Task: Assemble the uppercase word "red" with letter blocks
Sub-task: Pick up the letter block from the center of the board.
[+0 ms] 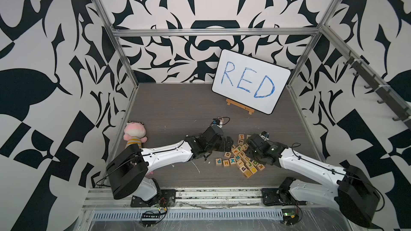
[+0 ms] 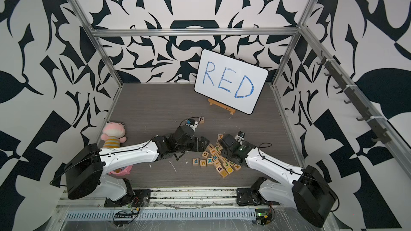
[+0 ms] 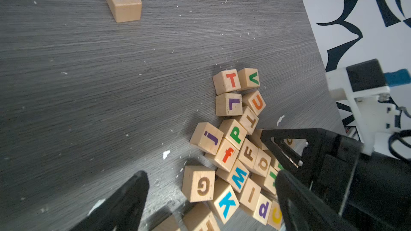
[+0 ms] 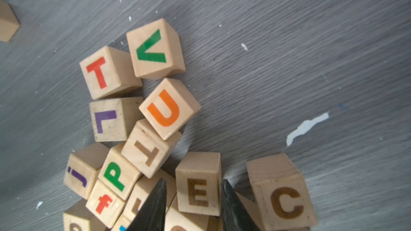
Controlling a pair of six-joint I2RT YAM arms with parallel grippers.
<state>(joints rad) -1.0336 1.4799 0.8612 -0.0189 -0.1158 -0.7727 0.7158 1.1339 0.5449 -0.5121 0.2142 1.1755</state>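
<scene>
The right gripper (image 4: 194, 182) has its two dark fingers (image 4: 153, 207) open on either side of the E block (image 4: 198, 187), a pale wooden cube with a brown letter. It sits at the edge of the crowded letter blocks (image 4: 115, 118). Just beside it is the C block (image 4: 282, 198), also brown, and past it the orange U block (image 4: 169, 107), green V block (image 4: 155, 47) and red T block (image 4: 106, 72) touch one another on the grey tabletop (image 4: 289, 52), which is flecked with white.

Letter blocks (image 3: 235, 133): pale wood, smooth matt faces, coloured print.
E block (image 4: 198, 187): same wood, brown print, faint grain.
Table (image 1: 178, 107): grey wood-grain top, matt, white flecks.
Board (image 1: 251, 81): glossy white.
Easel (image 1: 240, 105): bare wood.
Doll (image 1: 133, 134): soft plush cloth.
Arms (image 1: 166, 154): glossy white plastic shells.
Frame (image 1: 213, 32): dull silver metal.
</scene>
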